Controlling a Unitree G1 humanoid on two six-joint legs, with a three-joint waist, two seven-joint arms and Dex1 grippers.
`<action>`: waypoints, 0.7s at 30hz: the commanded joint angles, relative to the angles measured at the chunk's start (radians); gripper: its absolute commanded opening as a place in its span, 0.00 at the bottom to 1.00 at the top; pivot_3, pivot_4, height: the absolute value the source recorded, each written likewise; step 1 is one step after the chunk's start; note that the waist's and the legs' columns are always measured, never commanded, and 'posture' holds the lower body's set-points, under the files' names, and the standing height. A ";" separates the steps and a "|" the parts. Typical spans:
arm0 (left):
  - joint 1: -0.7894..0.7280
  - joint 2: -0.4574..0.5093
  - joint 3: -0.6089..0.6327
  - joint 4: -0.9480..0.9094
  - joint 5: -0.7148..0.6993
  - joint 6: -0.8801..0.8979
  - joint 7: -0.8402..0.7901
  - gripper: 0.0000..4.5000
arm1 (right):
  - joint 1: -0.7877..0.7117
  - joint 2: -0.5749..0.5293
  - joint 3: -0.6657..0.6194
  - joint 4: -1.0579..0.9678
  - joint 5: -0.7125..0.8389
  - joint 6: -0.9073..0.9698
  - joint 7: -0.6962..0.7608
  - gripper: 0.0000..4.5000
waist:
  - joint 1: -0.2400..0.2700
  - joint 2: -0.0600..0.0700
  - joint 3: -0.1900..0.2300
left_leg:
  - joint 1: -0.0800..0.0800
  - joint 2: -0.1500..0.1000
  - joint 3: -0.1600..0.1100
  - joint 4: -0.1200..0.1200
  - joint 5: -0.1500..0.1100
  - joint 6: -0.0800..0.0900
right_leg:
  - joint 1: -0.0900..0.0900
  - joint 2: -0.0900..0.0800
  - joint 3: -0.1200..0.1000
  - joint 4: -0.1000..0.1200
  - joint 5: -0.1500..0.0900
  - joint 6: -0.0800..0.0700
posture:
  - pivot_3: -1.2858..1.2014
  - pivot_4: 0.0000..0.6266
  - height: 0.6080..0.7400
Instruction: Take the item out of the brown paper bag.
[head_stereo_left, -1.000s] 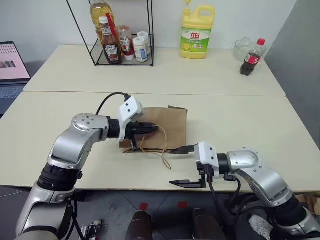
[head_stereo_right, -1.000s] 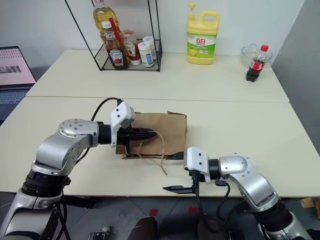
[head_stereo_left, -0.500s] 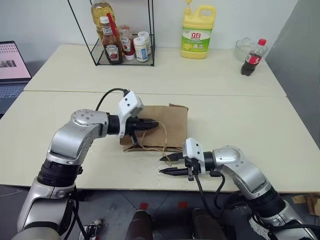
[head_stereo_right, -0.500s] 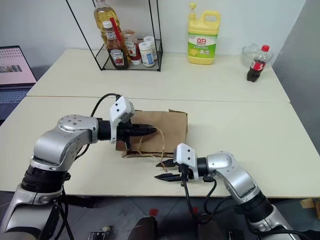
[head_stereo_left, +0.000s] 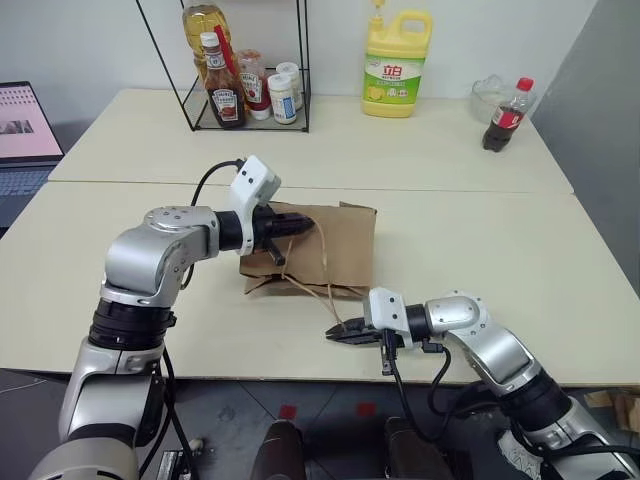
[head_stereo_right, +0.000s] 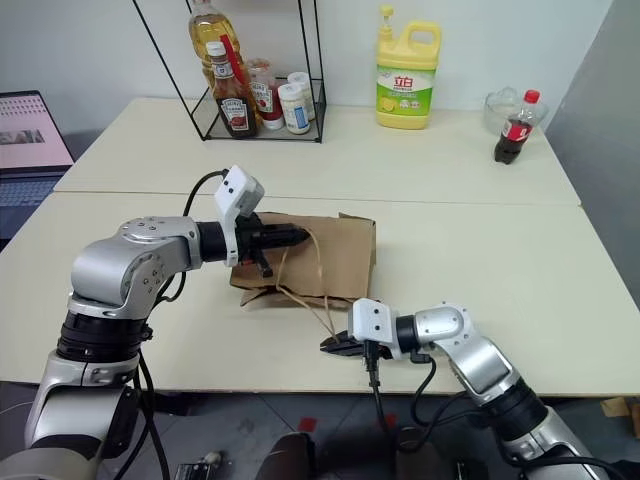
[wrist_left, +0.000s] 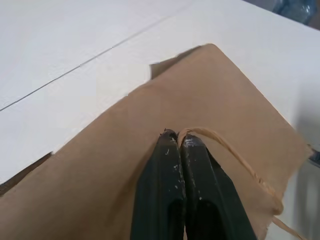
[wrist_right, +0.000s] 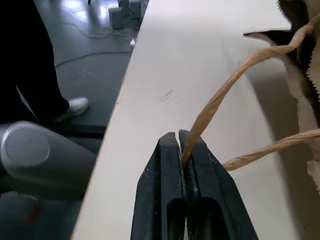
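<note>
Brown paper bag (head_stereo_left: 320, 250) lies flat on the desk (head_stereo_left: 500, 250) near its front edge, long axis running left-right, open mouth toward the right gripper. Left gripper sits over the bag's upper left part, clenched on one cord handle (wrist_left: 220, 142); left wrist view shows the cord pinched at the tips. Right gripper (head_stereo_right: 328, 343) is at the front edge, just in front of the bag, clamped on the other handle (wrist_right: 225, 95). The item can't be seen.
</note>
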 joint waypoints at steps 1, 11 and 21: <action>-0.042 -0.006 0.049 -0.012 -0.019 -0.001 0.027 0.00 | -0.009 -0.021 0.034 0.005 -0.058 -0.089 0.030 0.01 | 0.000 0.000 0.000 | 0.000 0.000 0.000 0.000 0.000 0.000 | 0.000 0.000 0.000 0.000 0.000 0.000 | 0.52 0.24 1.00; -0.011 0.009 0.022 -0.047 -0.031 -0.019 -0.006 0.00 | -0.036 -0.006 -0.005 0.005 -0.062 -0.118 0.003 0.01 | 0.000 0.000 0.000 | 0.000 0.000 0.000 0.000 0.001 -0.001 | 0.000 0.000 0.000 0.000 0.000 0.000 | 0.52 0.24 1.00; 0.125 0.096 -0.084 -0.204 0.003 -0.148 -0.140 0.00 | -0.102 -0.006 -0.067 -0.040 0.010 -0.010 0.023 0.15 | 0.000 0.000 0.000 | 0.000 0.000 0.000 0.000 0.001 -0.001 | 0.000 0.000 0.000 0.000 0.000 0.000 | 0.52 0.24 1.00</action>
